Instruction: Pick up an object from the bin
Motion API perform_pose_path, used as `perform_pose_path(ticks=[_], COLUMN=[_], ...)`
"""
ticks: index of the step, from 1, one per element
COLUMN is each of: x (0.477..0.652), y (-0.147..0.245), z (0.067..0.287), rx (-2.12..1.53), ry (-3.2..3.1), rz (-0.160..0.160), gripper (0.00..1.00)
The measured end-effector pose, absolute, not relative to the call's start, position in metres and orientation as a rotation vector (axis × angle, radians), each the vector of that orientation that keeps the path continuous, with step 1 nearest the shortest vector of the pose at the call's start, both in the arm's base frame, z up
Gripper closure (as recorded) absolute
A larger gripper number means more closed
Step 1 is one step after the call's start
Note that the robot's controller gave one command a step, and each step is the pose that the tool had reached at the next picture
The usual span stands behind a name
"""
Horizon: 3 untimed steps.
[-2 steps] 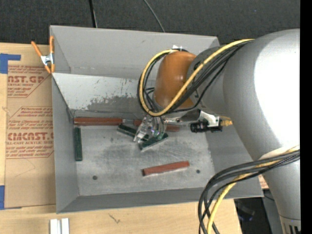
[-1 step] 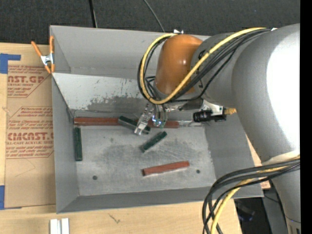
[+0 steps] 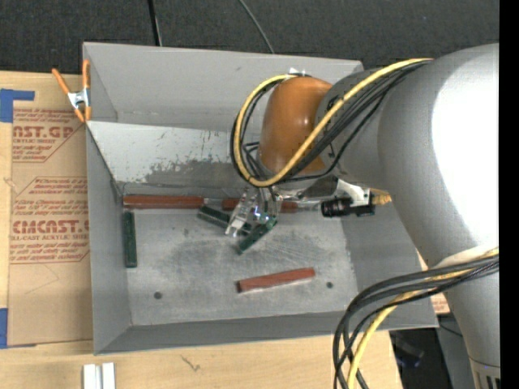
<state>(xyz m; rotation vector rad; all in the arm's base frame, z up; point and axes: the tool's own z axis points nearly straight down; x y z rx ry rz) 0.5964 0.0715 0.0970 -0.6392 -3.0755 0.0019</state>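
Down near the middle of the grey bin [image 3: 107, 298], the gripper [image 3: 250, 222] hangs low over the floor, its tip right at a small dark green block [image 3: 258, 236]. The block lies tilted, touching the gripper's lower end and poking out just below and to the right of it. Whether the gripper is clenched on the block or released cannot be told: its tip and the block run together from this angle, so no grasp can be claimed.

Just to the left of the gripper lies a second dark green piece [image 3: 214, 214], flat on the floor and slanting toward it. Farther left of the gripper, along the foot of the back wall, runs a long red-brown bar [image 3: 162, 202]; its near end comes close to the gripper. Below the gripper, well apart from it, a shorter red-brown bar [image 3: 276, 280] lies alone and nearly level on the scuffed floor. Far to the left of the gripper, near the bin's left wall, a dark green stick [image 3: 129, 239] lies lengthwise, pointing toward the back.

Above the gripper sits the arm's orange cover [image 3: 293, 128], with yellow and black cables [image 3: 241, 132] looping round it.
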Motion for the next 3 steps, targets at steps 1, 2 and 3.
perform_pose_path(ticks=[1,2,3], x=[0.608,0.595,0.61], y=[0.081,0.072,0.082], z=[0.144,0.097,0.156], rx=[-0.639,-0.638,-0.636], ry=[-3.081,-3.073,-3.083], rz=[-0.004,0.003,-0.005], gripper=[1.0,1.0,1.0])
